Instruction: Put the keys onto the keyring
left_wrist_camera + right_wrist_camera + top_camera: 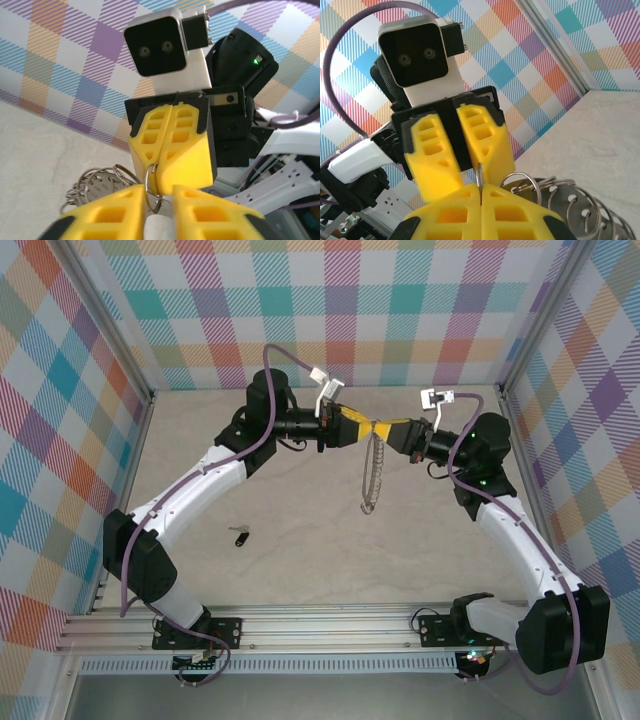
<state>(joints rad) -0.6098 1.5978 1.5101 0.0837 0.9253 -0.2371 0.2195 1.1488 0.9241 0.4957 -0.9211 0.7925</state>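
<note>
Where tips meet, right claw (481, 194) clamped on keyring (372, 470); left claw (159, 206) hold impossible to tell.

Top view: bright, even, diffuse light. Shadows on the table (300, 560) are faint and soft, no glare. Corner posts splay outward, wide-angle.
Left wrist: own fingers (107, 212) soft at the bottom edge, right gripper (159, 172) sharp, upper-right wall slightly washed out.
Right wrist: own fingers (450, 215) soft too, left gripper (479, 175) sharp. Small glints on the keyring (570, 200) coils.
</note>
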